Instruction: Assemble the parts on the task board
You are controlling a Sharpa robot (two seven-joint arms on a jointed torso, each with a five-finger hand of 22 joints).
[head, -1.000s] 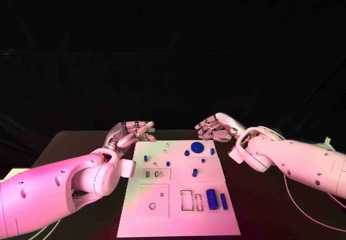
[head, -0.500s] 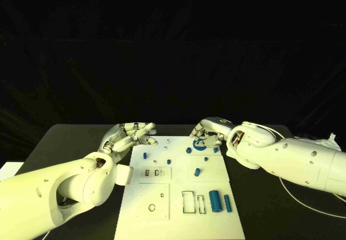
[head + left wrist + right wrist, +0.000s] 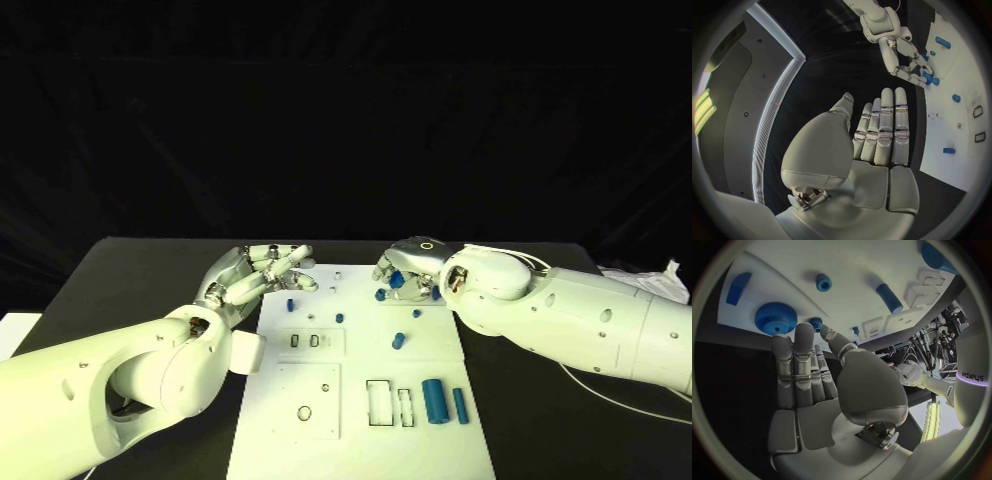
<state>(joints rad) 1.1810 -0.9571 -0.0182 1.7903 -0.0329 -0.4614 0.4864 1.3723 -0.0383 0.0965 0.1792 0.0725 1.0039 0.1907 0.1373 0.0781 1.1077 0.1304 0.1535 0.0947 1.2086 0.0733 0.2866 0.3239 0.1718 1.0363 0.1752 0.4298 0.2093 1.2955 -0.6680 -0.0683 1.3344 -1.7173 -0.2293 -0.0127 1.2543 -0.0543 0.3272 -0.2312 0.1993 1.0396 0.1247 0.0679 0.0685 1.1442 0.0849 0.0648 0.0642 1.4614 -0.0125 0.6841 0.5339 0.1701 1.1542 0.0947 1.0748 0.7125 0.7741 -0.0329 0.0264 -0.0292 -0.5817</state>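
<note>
Right hand [image 3: 408, 268] has come down over the far end of the task board [image 3: 361, 420] since the earlier frame, fingers [image 3: 804, 365] straight and together, holding nothing, tips beside the blue gear [image 3: 775, 318]. Left hand [image 3: 257, 272] stays at the board's far left corner, fingers [image 3: 886, 130] extended, empty. Blue parts lie on the board mid-desk [image 3: 130, 280], cylinder [image 3: 433, 400] near right.
</note>
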